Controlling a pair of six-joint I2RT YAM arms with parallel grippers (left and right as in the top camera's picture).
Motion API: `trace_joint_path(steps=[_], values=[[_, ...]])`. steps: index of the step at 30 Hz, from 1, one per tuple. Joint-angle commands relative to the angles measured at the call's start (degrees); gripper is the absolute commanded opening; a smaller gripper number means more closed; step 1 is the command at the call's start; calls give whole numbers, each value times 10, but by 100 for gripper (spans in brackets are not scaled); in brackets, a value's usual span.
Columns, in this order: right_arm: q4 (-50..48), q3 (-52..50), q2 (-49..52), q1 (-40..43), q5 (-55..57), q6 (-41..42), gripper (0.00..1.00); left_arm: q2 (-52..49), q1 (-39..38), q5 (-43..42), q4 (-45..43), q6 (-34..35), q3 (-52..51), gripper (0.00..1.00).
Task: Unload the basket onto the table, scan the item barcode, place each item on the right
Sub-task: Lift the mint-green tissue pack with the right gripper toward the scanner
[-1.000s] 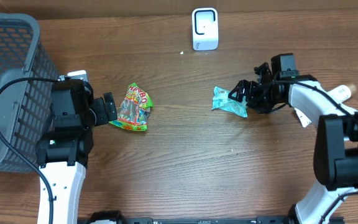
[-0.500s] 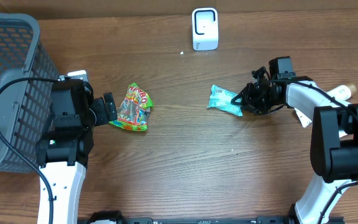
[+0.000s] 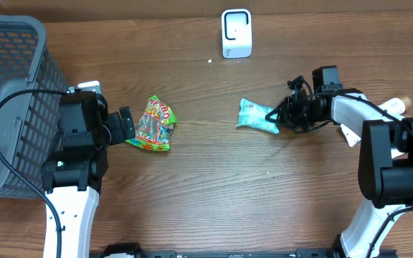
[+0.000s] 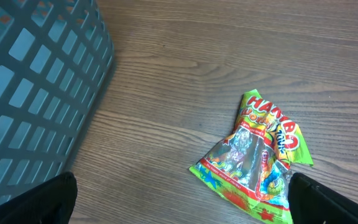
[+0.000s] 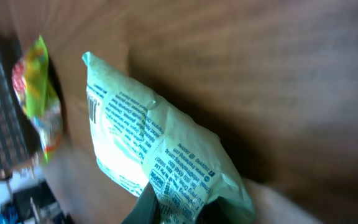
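Note:
A mint-green snack packet [image 3: 252, 116] with small print on it is pinched at its right end by my right gripper [image 3: 277, 115], which is shut on it just above the table. In the right wrist view the packet [image 5: 154, 149] stretches away from the jaws [image 5: 179, 208], printed side up. A green and red Haribo bag [image 3: 153, 125] lies on the table at the left. My left gripper [image 3: 125, 126] stands open beside its left edge. From the left wrist camera the bag [image 4: 257, 158] lies between the wide-apart fingers [image 4: 328, 199], untouched.
A white scanner [image 3: 236, 33] stands upright at the back, middle of the table. A large grey mesh basket [image 3: 6, 79] fills the left side, close behind the left arm, and its wall [image 4: 36, 81] shows in the left wrist view.
My right gripper has shut on the mint-green packet and nudged it a little to the left. The left arm and the Haribo bag have not moved.

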State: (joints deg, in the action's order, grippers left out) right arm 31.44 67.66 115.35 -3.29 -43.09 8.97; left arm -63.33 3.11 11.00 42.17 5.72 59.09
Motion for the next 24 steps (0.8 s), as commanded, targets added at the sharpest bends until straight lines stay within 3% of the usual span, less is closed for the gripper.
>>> trace_joint_path(steps=[1,10,24], values=[[38,28,-49,4,-37,-100,4,3,2,5,-2,-8,2,100],[237,129,-156,1,-52,-315,4,3,2,5,-2,-8,2,100],[298,214,-196,-19,-53,-313,4,3,2,5,-2,-8,2,100]])
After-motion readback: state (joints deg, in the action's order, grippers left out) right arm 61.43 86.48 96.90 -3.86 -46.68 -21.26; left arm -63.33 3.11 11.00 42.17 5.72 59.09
